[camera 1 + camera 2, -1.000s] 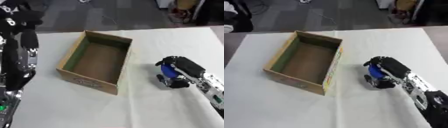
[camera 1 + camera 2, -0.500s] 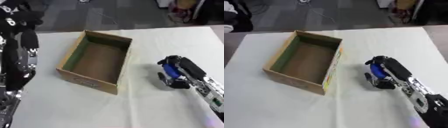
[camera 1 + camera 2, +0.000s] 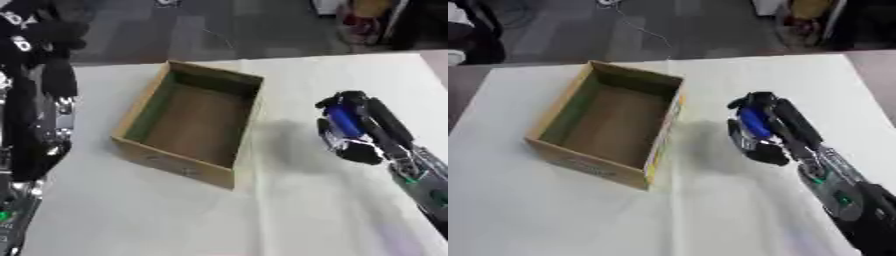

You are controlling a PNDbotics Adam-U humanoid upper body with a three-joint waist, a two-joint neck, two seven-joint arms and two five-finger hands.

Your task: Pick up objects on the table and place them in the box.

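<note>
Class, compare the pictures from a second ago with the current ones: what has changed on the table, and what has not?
The right hand, fingers curled round the blue object, has lifted it slightly. The box has stayed put, nothing visible inside; the left arm remains idle at the left edge.

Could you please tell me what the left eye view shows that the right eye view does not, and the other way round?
Only the left eye view shows the robot's left arm, dark, running down the picture's left edge; its hand can be seen at the top left. Only the right eye view shows more of the right forearm toward the lower right corner. Both show the open cardboard box with nothing visible inside, and the right hand curled round a blue object above the white table.
</note>
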